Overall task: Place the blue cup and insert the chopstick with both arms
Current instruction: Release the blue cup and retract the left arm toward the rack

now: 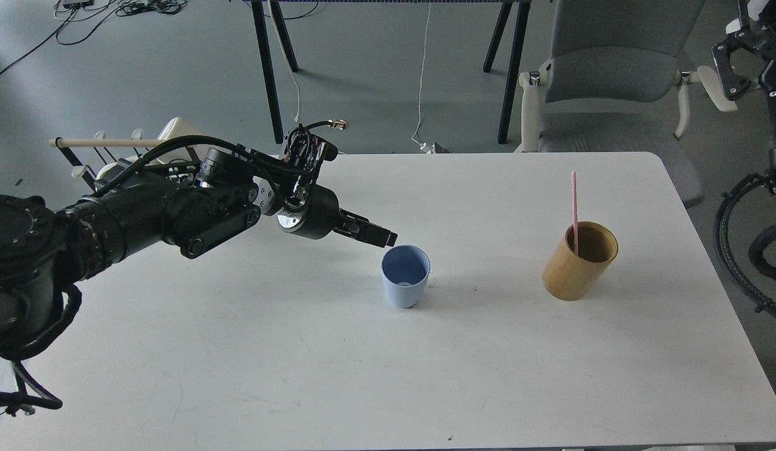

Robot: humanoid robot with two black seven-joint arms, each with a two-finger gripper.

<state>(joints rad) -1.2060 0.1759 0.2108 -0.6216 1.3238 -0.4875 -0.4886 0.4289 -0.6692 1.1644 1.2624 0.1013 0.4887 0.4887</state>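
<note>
The blue cup (405,275) stands upright on the white table (300,351) near its middle, with nothing in it. My left gripper (385,237) hovers just up and left of the cup's rim, apart from it, fingers slightly open and empty. The pink chopstick (574,210) stands upright inside a tan wooden cylinder (575,266) on the right of the table. My right arm is partly in view at the right edge.
A rack with white mugs (121,169) stands on the table's left rear corner, behind my left arm. A grey chair (613,69) is behind the table at the right. My right arm is along the right edge.
</note>
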